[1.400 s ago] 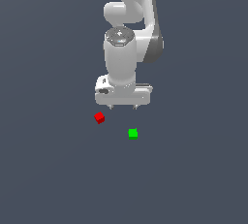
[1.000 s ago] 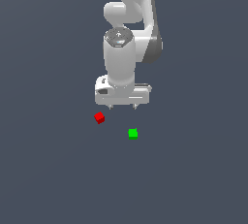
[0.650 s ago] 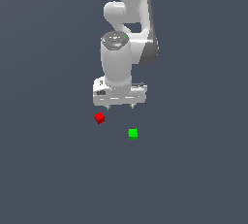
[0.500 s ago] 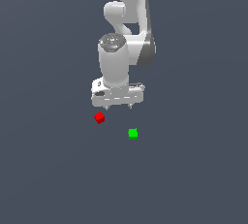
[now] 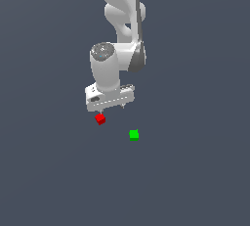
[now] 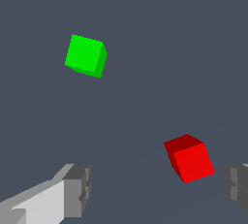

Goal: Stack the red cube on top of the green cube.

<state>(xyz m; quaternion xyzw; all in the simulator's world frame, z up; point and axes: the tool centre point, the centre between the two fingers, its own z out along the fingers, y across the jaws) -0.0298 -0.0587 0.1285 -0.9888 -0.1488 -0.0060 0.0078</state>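
A: What is seen first?

B: A flat grey floor (image 5: 195,181) is spread across both views, and the white arm (image 5: 119,39) is hung over it in the exterior view. The arm's upper links are cut off by the frame edge, so its base cannot be seen.

A: And the gripper?

B: The gripper (image 5: 113,108) is pointed down, its white body tilted a little. Only two short tips are shown under it in the exterior view, too small for detail. In the wrist view its fingers are set wide apart with nothing held between the pads: one grey pad (image 6: 77,190) is seen on a white finger, while the other (image 6: 236,185) is cut off at the frame edge.

A: Where is the red cube?

B: The red cube (image 5: 100,119) is lain on the floor just below the gripper, near the finger tip on the exterior view's left. Whether that tip touches the cube cannot be told there. In the wrist view the red cube (image 6: 189,158) is shown nearer to the cut-off pad, not centred in the gap, and a clear strip of floor is left on either side.

A: And the green one?

B: The green cube (image 5: 134,134) is set on the floor apart from the red one, toward the exterior view's right and lower in that frame. In the wrist view it (image 6: 86,55) is seen whole — turned at an angle, well outside the fingers.
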